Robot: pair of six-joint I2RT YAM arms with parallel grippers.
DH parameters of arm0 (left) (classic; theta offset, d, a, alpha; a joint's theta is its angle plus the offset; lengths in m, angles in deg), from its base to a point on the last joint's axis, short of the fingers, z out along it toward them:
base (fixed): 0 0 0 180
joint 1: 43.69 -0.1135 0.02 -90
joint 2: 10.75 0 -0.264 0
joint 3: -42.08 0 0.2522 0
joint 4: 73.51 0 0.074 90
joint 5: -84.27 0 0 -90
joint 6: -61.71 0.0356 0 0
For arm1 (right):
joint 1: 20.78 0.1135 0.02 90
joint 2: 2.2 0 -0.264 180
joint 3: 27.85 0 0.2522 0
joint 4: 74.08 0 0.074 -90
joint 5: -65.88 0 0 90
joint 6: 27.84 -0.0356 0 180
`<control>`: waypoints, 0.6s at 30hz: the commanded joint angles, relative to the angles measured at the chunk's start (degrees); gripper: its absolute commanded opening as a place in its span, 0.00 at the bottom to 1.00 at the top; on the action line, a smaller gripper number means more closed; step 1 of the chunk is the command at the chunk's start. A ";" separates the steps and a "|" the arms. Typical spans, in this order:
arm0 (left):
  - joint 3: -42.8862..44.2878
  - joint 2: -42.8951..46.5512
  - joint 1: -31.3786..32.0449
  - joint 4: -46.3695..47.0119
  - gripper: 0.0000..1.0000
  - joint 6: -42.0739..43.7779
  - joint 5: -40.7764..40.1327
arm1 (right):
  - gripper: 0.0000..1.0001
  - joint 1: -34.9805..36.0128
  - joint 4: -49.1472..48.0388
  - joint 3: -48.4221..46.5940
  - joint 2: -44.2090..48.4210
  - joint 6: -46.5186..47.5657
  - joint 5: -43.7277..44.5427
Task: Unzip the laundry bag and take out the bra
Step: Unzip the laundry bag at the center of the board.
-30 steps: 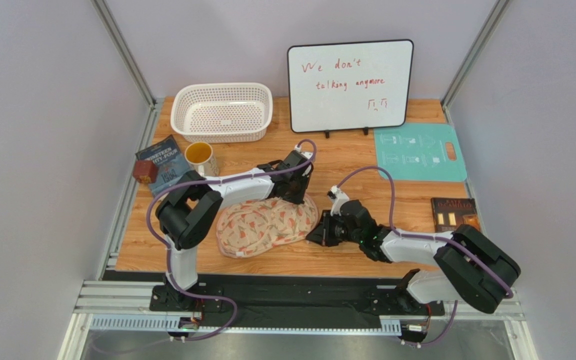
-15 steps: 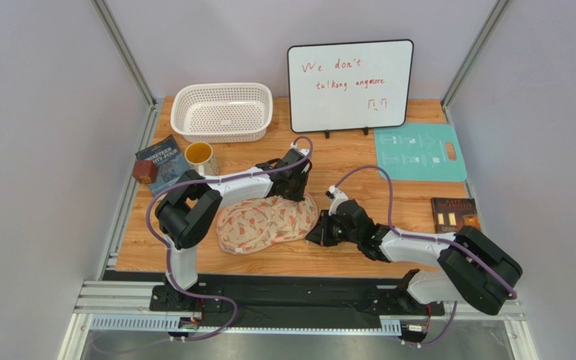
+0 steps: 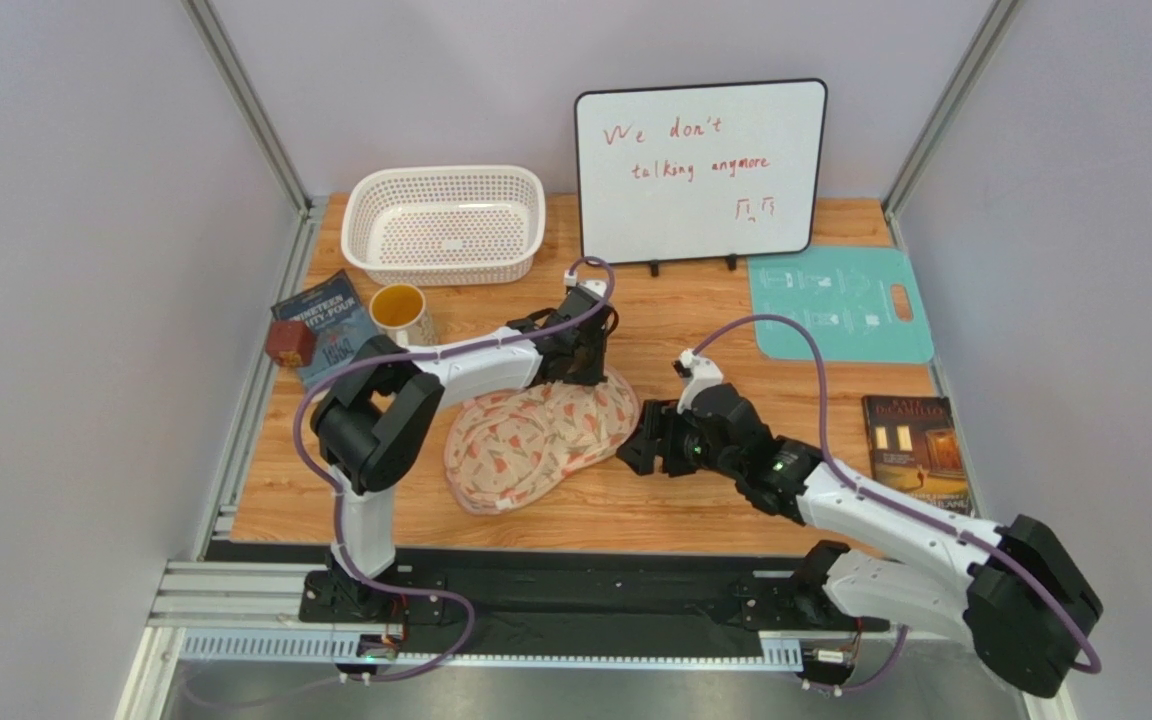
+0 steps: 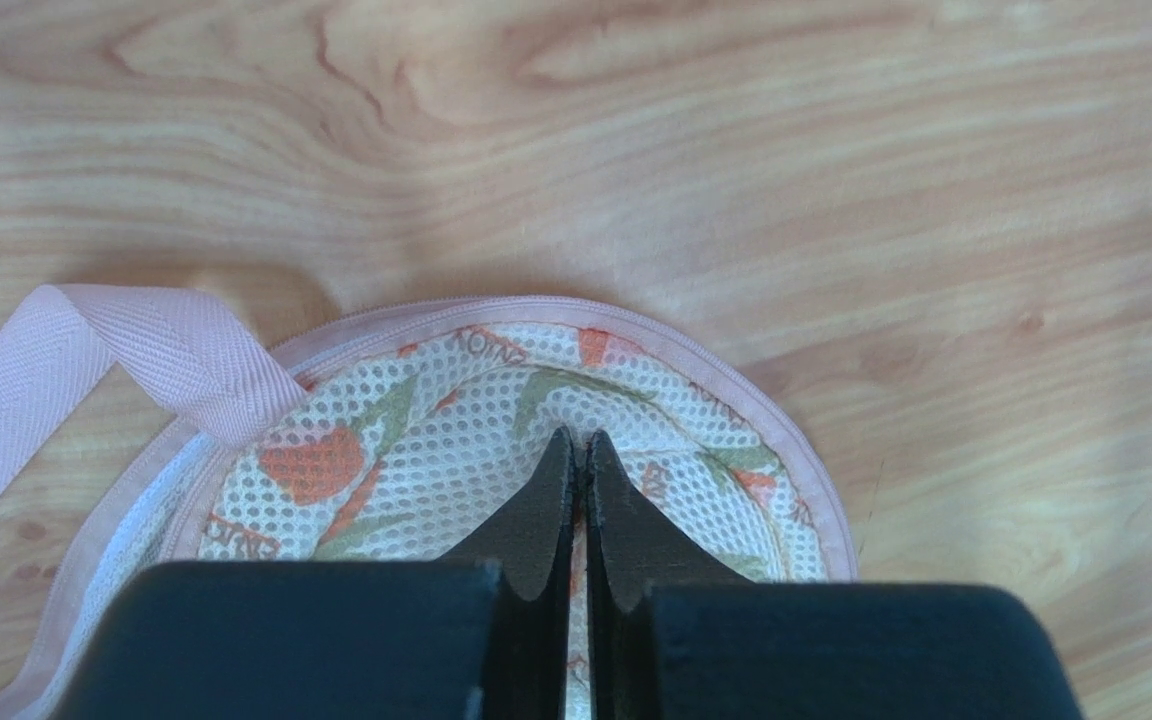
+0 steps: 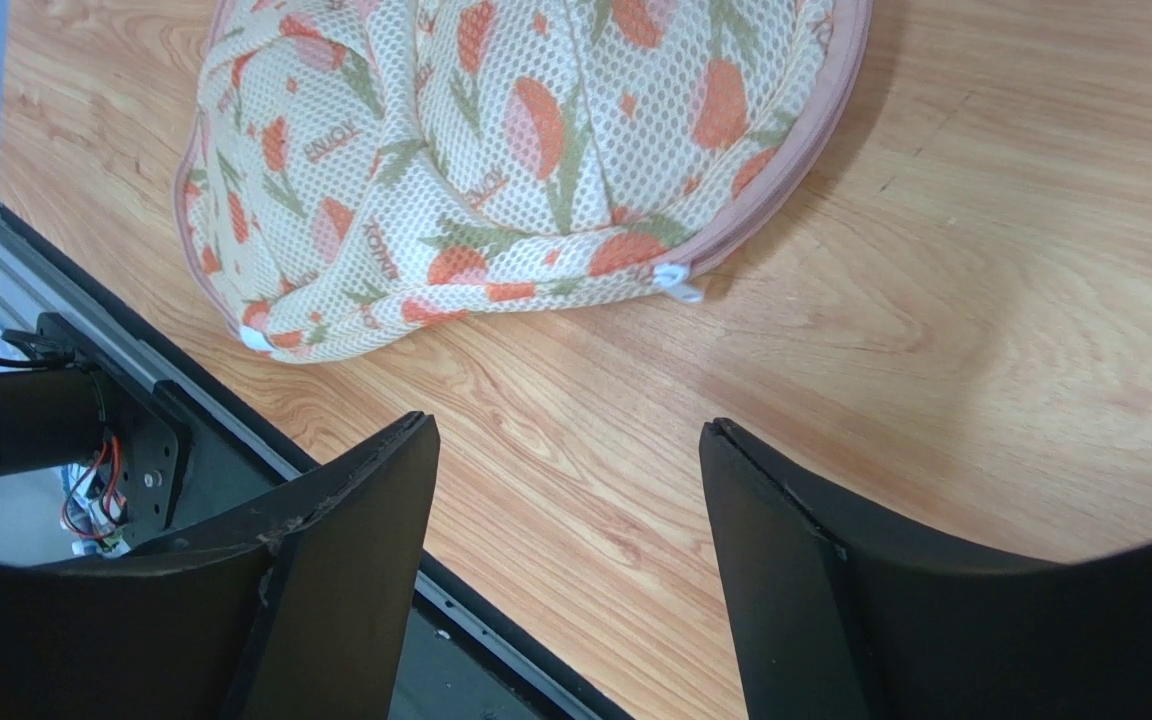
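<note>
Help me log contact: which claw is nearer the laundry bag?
Left. The left claw is pinched shut on the mesh of the laundry bag at its far edge; the right claw hangs open beside its right end, not touching.

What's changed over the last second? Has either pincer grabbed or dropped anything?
The left pincer, shut on the mesh of the laundry bag, pulled slightly away, and the bag slid with it. The right arm stretched out; the right pincer, shut before, has opened and let go of the bag. The basket, whiteboard and cup did not move.
</note>
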 commanded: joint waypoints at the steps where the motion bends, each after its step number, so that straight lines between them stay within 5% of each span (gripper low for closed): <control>1: 6.05 -2.10 -0.09 1.12 0.00 -4.75 -4.07 | 0.71 -0.95 5.96 -1.98 4.06 1.49 3.07; 13: 14.58 -5.98 -1.32 4.38 0.00 -10.30 -5.48 | 0.71 -2.89 9.39 -0.48 8.37 1.31 2.45; 17: 16.95 -5.80 -1.93 2.97 0.64 -7.58 -3.90 | 0.71 -3.77 9.84 -0.92 8.28 1.75 2.37; 18: 17.13 -5.54 -2.02 2.36 0.70 -6.09 -3.37 | 0.71 -3.77 9.93 -1.45 8.11 1.84 2.37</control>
